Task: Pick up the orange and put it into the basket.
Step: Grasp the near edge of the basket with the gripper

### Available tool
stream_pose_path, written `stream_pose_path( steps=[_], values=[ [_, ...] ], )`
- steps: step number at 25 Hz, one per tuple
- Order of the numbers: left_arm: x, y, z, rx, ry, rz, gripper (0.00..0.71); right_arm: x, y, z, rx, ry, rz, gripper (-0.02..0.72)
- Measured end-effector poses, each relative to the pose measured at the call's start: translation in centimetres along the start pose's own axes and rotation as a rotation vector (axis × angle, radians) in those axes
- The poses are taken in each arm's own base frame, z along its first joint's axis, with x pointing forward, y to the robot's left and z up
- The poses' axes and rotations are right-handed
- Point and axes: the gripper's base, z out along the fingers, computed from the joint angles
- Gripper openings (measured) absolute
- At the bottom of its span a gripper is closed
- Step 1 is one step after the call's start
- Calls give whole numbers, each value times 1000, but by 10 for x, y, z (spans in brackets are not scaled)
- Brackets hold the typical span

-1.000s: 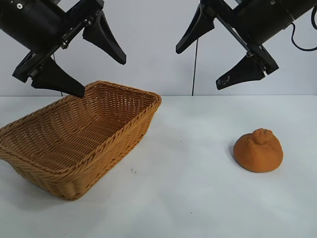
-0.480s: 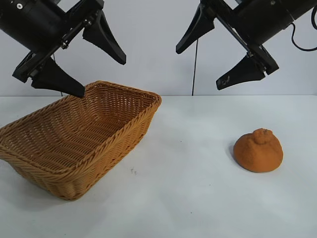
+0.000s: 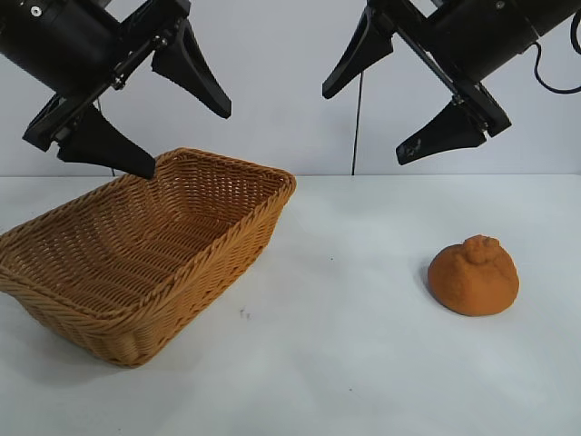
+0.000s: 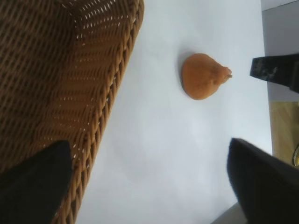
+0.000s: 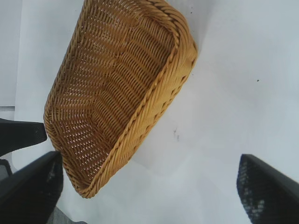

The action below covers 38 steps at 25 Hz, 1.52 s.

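Note:
The orange (image 3: 474, 276), dull and bumpy with a knobby top, sits on the white table at the right; the left wrist view shows the orange (image 4: 203, 76) too. The empty wicker basket (image 3: 136, 245) stands at the left, and the basket (image 5: 121, 88) also fills much of the right wrist view. My left gripper (image 3: 186, 132) hangs open high above the basket's far rim, holding nothing. My right gripper (image 3: 368, 123) hangs open high above the table, up and left of the orange, also holding nothing.
The white table (image 3: 345, 345) runs between basket and orange, with a small dark speck (image 3: 243, 314) near the basket. A thin black cable (image 3: 357, 127) hangs against the back wall.

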Motion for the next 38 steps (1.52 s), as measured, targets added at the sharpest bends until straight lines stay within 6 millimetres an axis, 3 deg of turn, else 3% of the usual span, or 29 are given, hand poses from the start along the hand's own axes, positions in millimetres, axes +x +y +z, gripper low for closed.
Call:
stream_pose_path(
  steps=[6, 11, 15, 23, 38],
  values=[
    [-6, 13, -56, -119, -77, -93, 640, 0, 0, 0, 3, 1, -3, 694],
    [6, 16, -79, -268, -74, -273, 640, 0, 0, 0, 5, 2, -4, 694],
    [19, 28, -76, -358, -86, -437, 640, 0, 0, 0, 5, 2, -4, 694],
    [56, 63, -51, -435, -76, -670, 640, 0, -1, 0, 7, 3, -6, 694],
    [68, 78, -39, -405, -178, -792, 639, 0, -1, 0, 7, 2, -6, 694]
  ],
)
